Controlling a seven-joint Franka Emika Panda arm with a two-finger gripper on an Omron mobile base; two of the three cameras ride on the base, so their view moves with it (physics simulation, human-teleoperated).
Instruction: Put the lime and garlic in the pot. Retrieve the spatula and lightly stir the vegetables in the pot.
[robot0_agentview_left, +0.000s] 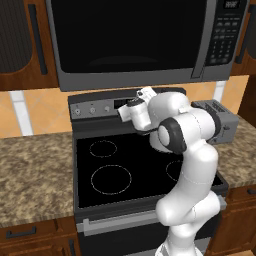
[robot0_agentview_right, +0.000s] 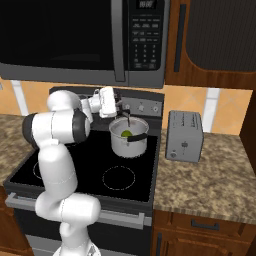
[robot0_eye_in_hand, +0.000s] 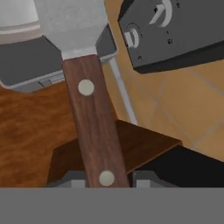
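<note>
both fingers of the hand (robot0_eye_in_hand: 105, 181) clamp the spatula (robot0_eye_in_hand: 87, 105) handle above the pot (robot0_agentview_right: 129, 136) holding the lime (robot0_agentview_right: 126, 133).

Two cameras sit behind the arm, one left, one right, looking down at the same stove (robot0_agentview_left: 100, 170). The hand camera looks very close along the spatula (robot0_eye_in_hand: 89, 113).

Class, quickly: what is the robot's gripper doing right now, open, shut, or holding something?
Gripper: shut on the spatula, gripping its wooden handle.
</note>
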